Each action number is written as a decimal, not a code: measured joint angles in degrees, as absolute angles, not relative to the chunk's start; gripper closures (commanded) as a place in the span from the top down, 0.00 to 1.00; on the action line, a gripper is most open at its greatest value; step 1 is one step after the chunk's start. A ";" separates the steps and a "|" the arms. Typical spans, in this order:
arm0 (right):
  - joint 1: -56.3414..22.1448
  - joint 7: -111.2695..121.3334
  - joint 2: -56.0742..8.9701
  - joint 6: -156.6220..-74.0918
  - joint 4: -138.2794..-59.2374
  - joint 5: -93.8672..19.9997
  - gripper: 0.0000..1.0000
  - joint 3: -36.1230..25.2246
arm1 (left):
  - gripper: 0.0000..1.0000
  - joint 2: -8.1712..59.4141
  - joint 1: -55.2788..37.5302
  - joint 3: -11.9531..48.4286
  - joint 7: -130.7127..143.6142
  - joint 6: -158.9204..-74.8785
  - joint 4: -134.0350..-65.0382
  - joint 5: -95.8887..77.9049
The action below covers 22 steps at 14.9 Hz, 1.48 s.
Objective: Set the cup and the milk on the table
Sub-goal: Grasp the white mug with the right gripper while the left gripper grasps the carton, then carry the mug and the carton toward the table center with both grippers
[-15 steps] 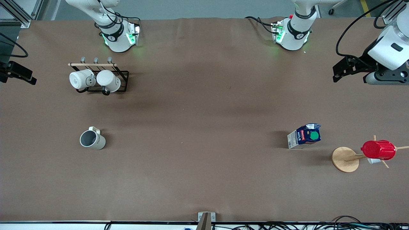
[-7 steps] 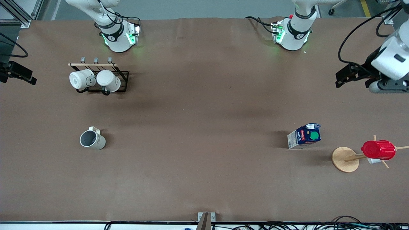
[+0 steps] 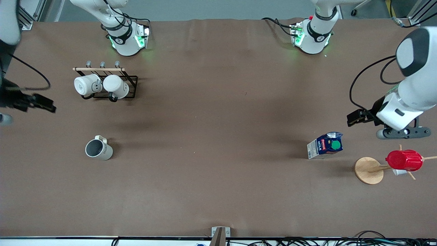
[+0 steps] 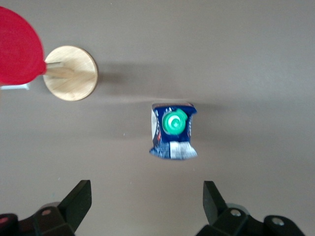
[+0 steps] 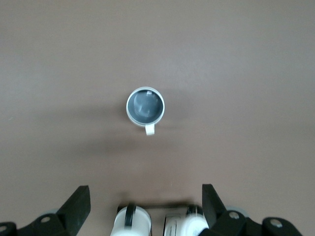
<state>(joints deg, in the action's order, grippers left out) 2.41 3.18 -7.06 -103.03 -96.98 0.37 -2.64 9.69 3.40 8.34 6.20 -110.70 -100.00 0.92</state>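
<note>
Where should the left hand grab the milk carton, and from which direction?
Grip the milk on its flat side walls, just below the green cap, coming straight down. It stands upright and alone on the table, and the open left hand hangs above it. The wooden stand beside it leaves room, probably.

This is a robotics lab, not a kitchen. A broad bench (image 3: pixel 218 112) under plain brown covering carries two arm bases with green status lights (image 3: pixel 127 40) (image 3: pixel 311 37), aluminium framing (image 3: pixel 25 18) stands at one corner, and bundled cables (image 3: pixel 341 242) run along the edge nearest the front camera, with household props sparsely staged.
</note>
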 measured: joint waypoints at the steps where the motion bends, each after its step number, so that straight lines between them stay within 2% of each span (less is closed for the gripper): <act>1: 2.43 3.70 -7.99 -108.60 -100.54 0.37 1.00 -2.70 | 1.00 10.31 3.38 8.35 6.25 -113.27 -101.57 0.92; 4: 2.43 4.11 -11.69 -121.90 -108.14 0.37 1.00 -2.73 | 1.00 13.68 3.24 8.39 6.40 -118.96 -103.46 0.92; 8: 2.41 5.06 -18.28 -134.72 -112.00 0.37 1.00 -2.70 | 1.00 18.11 3.04 8.61 6.44 -124.44 -103.50 0.92; 11: 2.44 8.02 -21.37 -141.44 -114.61 0.37 1.00 -2.79 | 1.00 19.40 2.99 8.76 6.47 -124.87 -103.49 0.92; 14: 2.45 8.86 -22.88 -145.48 -116.39 0.37 0.99 -2.84 | 0.94 19.92 2.83 8.95 6.48 -124.88 -103.53 0.92; 15: 2.45 8.97 -23.36 -146.57 -116.82 0.37 0.95 -2.85 | 0.91 19.93 2.80 9.08 6.48 -124.88 -103.66 0.92; 16: 2.45 9.06 -23.88 -147.44 -117.14 0.37 0.88 -2.85 | 0.88 19.93 2.80 9.29 6.48 -124.88 -103.82 0.92; 18: 2.45 9.17 -24.68 -148.37 -117.55 0.37 0.64 -2.85 | 0.78 19.93 2.79 9.60 6.52 -124.87 -104.28 0.92; 19: 2.45 9.22 -24.80 -148.45 -117.71 0.37 0.47 -2.85 | 0.69 19.93 2.79 9.64 6.53 -124.87 -104.57 0.92; 20: 2.45 9.30 -24.80 -148.45 -117.83 0.37 0.24 -2.85 | 0.59 19.93 2.79 9.64 6.54 -124.87 -104.80 0.92; 21: 2.45 9.31 -24.80 -148.45 -117.92 0.37 0.08 -2.85 | 0.52 19.93 2.79 9.65 6.54 -124.87 -104.97 0.92; 22: 2.45 9.32 -24.80 -148.44 -118.03 0.37 0.02 -2.85 | 0.46 19.93 2.79 9.68 6.54 -124.88 -105.02 0.92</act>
